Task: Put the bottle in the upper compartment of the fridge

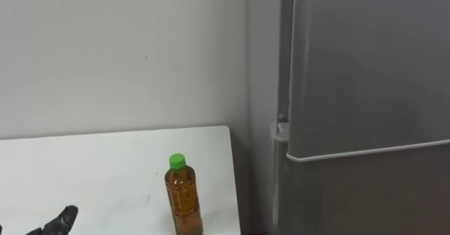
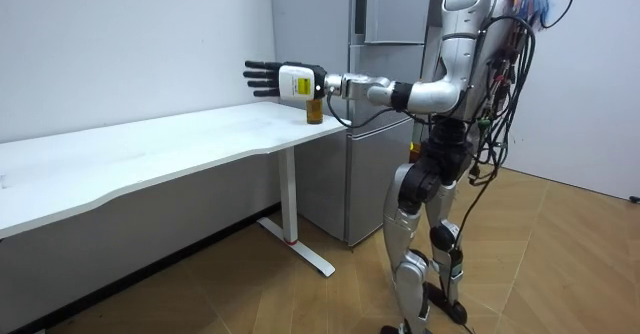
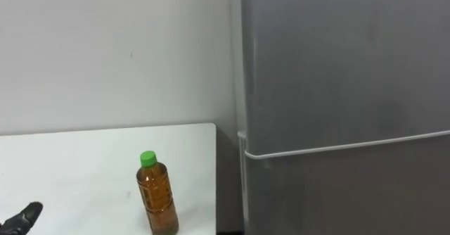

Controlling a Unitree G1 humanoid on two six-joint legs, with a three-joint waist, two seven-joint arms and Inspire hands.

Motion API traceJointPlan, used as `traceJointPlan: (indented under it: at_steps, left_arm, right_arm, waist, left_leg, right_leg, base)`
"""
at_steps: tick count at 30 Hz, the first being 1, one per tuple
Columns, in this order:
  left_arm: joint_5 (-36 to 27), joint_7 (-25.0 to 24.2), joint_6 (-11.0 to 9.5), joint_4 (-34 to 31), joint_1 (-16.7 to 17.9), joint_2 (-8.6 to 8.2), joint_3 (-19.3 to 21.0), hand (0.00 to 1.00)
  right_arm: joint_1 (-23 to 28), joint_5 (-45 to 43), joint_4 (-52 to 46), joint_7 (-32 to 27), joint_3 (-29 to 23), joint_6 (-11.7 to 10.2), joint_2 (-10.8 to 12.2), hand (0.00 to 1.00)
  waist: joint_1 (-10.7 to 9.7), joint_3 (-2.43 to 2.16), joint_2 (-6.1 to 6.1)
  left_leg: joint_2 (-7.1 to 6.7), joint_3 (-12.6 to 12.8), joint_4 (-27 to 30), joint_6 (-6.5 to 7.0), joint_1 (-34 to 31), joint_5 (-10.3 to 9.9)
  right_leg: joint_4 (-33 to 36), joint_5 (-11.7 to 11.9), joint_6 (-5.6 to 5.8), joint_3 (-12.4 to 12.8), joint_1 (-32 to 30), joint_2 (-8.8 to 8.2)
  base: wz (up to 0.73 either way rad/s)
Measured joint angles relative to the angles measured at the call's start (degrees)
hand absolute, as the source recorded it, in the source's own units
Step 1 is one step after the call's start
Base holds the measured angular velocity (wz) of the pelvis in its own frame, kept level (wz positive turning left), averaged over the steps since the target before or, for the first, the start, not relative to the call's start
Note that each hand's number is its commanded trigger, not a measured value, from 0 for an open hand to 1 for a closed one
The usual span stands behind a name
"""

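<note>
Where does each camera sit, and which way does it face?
Left eye view: on the head, facing the bottle, table and fridge; left hand at lower left.
Right eye view: beside it, same scene, same hand.
Room view: stands off in the room, sees the whole robot by the fridge, open left hand stretched over the table.
All three share bottle, table, fridge.

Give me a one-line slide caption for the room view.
Robot stands by the fridge, open left hand held out over the white table near the amber bottle.
</note>
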Motion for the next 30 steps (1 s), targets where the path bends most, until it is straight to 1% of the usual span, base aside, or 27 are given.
traceJointPlan:
  at_steps: [4,7,10,13,16,18,20,21,23,27,30]
  left_arm:
    - [-1.14,-2.32,0.01,-0.40,-1.60,-0.10,-0.32,0.00]
    - [-2.84,-3.69,0.04,-2.47,-2.45,-0.10,-0.35,0.00]
    - [-2.83,-5.45,0.15,-2.52,-4.33,-0.09,-0.51,0.00]
    - [-2.87,-7.32,0.25,-3.02,-5.57,-0.15,-1.76,0.00]
    - [-3.00,-8.32,1.13,-3.70,-5.88,-0.13,-3.66,0.00]
    - [-3.33,-8.64,1.86,-3.75,-7.09,-0.11,-5.48,0.00]
    - [-4.10,-9.99,2.81,-4.55,-8.92,-0.10,-7.55,0.00]
    - [-4.08,-10.32,2.95,-4.91,-9.43,-0.09,-7.90,0.00]
    - [-4.10,-11.48,3.20,-6.07,-11.48,-0.10,-9.44,0.00]
    - [-4.07,-13.98,3.38,-6.93,-12.98,-0.10,-10.52,0.00]
    - [-4.10,-15.15,4.31,-6.94,-13.98,-0.09,-11.41,0.00]
  right_arm:
    - [-0.05,-0.01,0.00,0.10,0.00,-0.09,0.59,0.00]
    - [-0.34,-0.06,-0.01,0.43,0.01,-0.09,0.87,0.00]
    - [-0.80,-0.77,0.21,0.70,0.06,-0.08,0.88,0.00]
    - [-1.21,-0.82,0.48,0.73,0.30,0.02,0.85,0.00]
    - [-2.31,-1.45,0.55,0.71,0.37,0.51,0.77,0.00]
    - [-2.50,-1.46,0.60,0.69,0.99,0.69,0.65,0.00]
    - [-3.47,-1.53,0.82,0.67,1.96,0.83,0.70,0.00]
    - [-3.59,-1.66,0.96,0.68,2.01,0.94,0.76,0.00]
    - [-4.45,-1.74,1.39,0.69,2.08,1.22,0.85,0.00]
    - [-4.77,-1.74,1.99,0.67,2.18,1.22,0.82,0.00]
    - [-4.95,-0.82,2.46,0.63,2.58,1.27,0.82,0.00]
  waist:
    - [-0.33,-0.19,-0.08]
    - [-0.89,0.06,-0.51]
    - [-1.17,0.32,-0.42]
    - [-1.27,0.29,-0.39]
    - [-2.92,0.24,-0.22]
    - [-3.30,0.26,-0.14]
    - [-3.96,0.40,-0.35]
    - [-4.16,0.46,-0.44]
    - [-4.35,0.58,-0.62]
    - [-4.37,0.59,-0.63]
    - [-4.53,0.59,-0.65]
  left_leg:
    - [-0.01,0.05,0.02,0.00,0.03,0.00]
    - [-0.01,0.05,0.12,0.00,0.03,0.00]
    - [-0.05,0.04,0.22,0.01,-0.13,0.00]
    - [-0.04,0.02,0.19,0.01,-0.91,0.00]
    - [-0.04,-0.27,0.39,0.05,-1.49,0.04]
    - [-0.05,-0.26,0.86,0.06,-1.53,0.05]
    - [-0.06,-0.15,0.97,0.07,-1.45,0.05]
    - [-0.06,-0.13,0.98,0.07,-1.46,0.05]
    - [-0.07,0.02,0.96,0.07,-1.34,0.05]
    - [-0.05,0.41,0.77,0.07,-0.67,0.05]
    - [-0.06,0.39,0.74,0.07,-0.73,0.05]
  right_leg:
    - [-0.03,0.00,0.00,0.03,-0.01,0.00]
    - [-0.03,0.00,0.00,0.12,0.08,0.00]
    - [-0.02,0.00,0.00,0.41,0.00,-0.01]
    - [0.01,0.00,0.00,0.39,-0.62,0.01]
    - [0.01,0.01,-0.01,0.05,-0.67,0.03]
    - [0.00,0.01,-0.01,0.09,-0.74,0.00]
    - [0.00,0.01,-0.01,0.14,-0.98,-0.05]
    - [-0.02,0.01,-0.01,0.16,-1.01,-0.05]
    - [-0.05,0.01,-0.01,0.40,-1.04,-0.06]
    - [-0.03,0.01,-0.01,1.41,-0.93,-0.01]
    - [-0.04,0.01,0.00,1.57,-0.99,0.01]
  base:
    - [0.00]
    - [0.00]
    - [0.00]
    - [0.00]
    - [0.06]
    - [0.00]
    - [0.00]
    - [0.00]
    - [-0.06]
    - [-0.12]
    - [-0.02]
